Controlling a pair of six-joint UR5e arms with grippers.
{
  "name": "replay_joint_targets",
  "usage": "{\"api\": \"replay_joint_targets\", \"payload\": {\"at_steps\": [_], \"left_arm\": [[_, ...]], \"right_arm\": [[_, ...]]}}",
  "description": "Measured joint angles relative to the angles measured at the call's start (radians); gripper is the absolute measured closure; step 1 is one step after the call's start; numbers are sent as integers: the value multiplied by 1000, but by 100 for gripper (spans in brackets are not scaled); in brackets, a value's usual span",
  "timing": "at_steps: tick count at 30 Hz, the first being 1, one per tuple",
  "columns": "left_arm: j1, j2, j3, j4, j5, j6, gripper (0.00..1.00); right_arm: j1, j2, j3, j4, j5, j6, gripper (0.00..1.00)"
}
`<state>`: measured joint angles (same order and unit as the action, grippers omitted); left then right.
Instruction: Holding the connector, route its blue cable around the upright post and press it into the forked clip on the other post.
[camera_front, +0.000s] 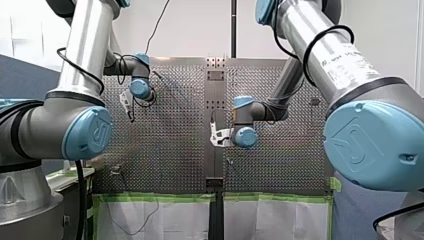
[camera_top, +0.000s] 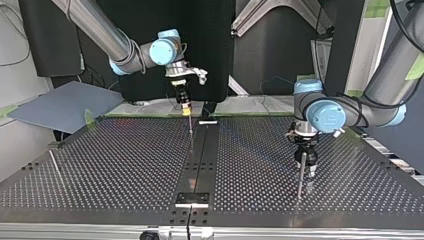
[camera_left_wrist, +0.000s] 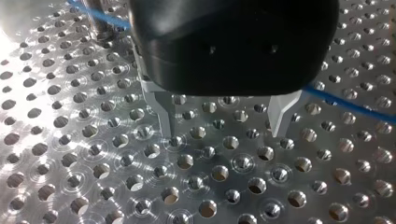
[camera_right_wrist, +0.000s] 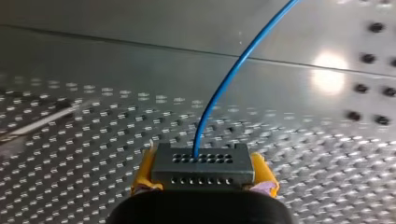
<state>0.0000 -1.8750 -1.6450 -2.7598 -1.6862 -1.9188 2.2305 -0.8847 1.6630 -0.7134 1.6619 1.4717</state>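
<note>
A grey connector (camera_right_wrist: 203, 164) with rows of small holes sits between the yellow pads of my right gripper (camera_right_wrist: 204, 181), which is shut on it. Its blue cable (camera_right_wrist: 224, 84) rises from the connector's face and curves away over the perforated plate. In the top view my right gripper (camera_top: 186, 111) hangs over the table's far middle. My left gripper (camera_left_wrist: 223, 134) stands open just above the plate, nothing between its metal fingers (camera_left_wrist: 164, 112). The blue cable (camera_left_wrist: 341, 103) runs behind it, past a dark post (camera_left_wrist: 100, 21). A thin upright post (camera_top: 300, 172) stands beside my left gripper (camera_top: 307, 176).
Another slim post (camera_top: 54, 165) stands at the top view's left, near the plate's edge. A dark centre strip (camera_top: 200, 155) with a bracket (camera_top: 192, 199) divides the perforated table. A grey board (camera_top: 60, 105) lies beyond the table's far left corner.
</note>
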Motion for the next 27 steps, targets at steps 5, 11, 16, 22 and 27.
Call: {"api": "replay_joint_targets", "payload": {"at_steps": [5,11,16,22,27], "left_arm": [[0,0,0,0,0,0,0],[0,0,0,0,0,0,0],[0,0,0,0,-1,1,0],[0,0,0,0,-2,1,0],[0,0,0,0,-4,1,0]], "right_arm": [[-4,29,28,-35,26,14,100],[-7,76,59,-84,42,23,100],[-7,116,86,-126,54,32,100],[-8,130,106,-171,71,42,100],[-11,133,138,-209,102,47,100]]}}
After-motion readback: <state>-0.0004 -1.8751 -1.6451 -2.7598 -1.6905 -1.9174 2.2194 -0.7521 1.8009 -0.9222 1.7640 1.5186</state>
